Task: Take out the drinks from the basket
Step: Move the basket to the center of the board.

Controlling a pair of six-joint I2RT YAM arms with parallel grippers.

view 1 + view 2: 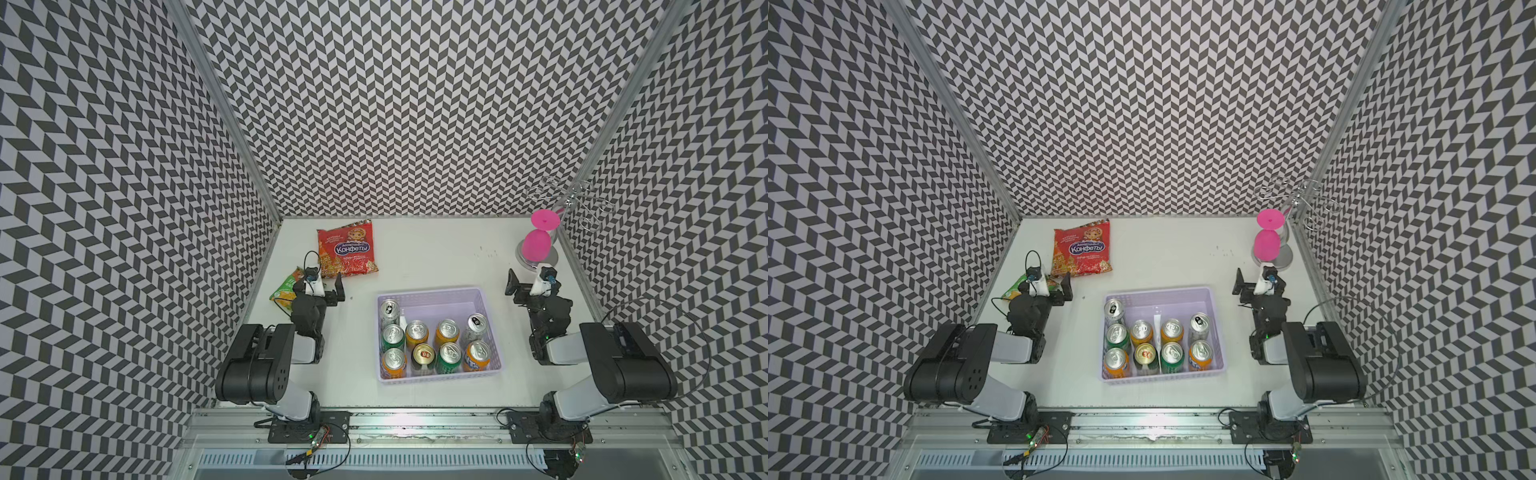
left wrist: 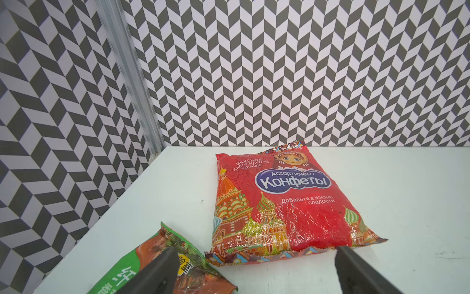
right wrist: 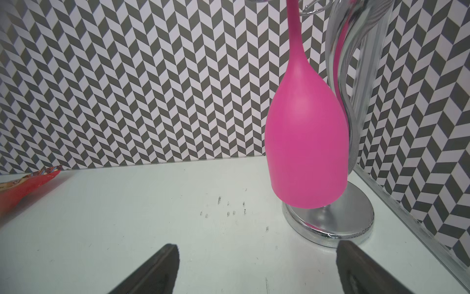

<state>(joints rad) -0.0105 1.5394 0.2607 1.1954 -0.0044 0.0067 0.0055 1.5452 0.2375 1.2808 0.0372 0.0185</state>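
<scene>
Starting at the left wall, a green snack bag point(image 1: 286, 291) lies on the white table point(image 1: 436, 257), partly hidden under the left arm. The left pincer point(image 1: 319, 291) is above this bag, with its jaws spread wide and nothing between them. In the left wrist view one finger covers the green bag and the other stands at the near corner of a red candy bag point(image 2: 279, 203). The fingers do not touch the bags. The red bag lies flat, farther back, near the rear wall.

In the middle of the table, between the two arms and apart from both, sits the lavender basket point(image 1: 430, 291). All nine cans point(image 1: 417, 331) stand upright inside it, most of them toward the side nearer to the arm bases. The left column has a slim silver can, a green one and an orange one. Next come an orange can and a dark can with a gold top, then an orange and a green one. The right column has a slim silver can and an orange one.

The right pincer point(image 1: 533, 289) is over the bare table, its jaws also spread wide and holding nothing. Beyond it, in the far right corner, a pink goblet point(image 1: 536, 245) hangs upside down on a chrome stand point(image 3: 356, 224).
</scene>
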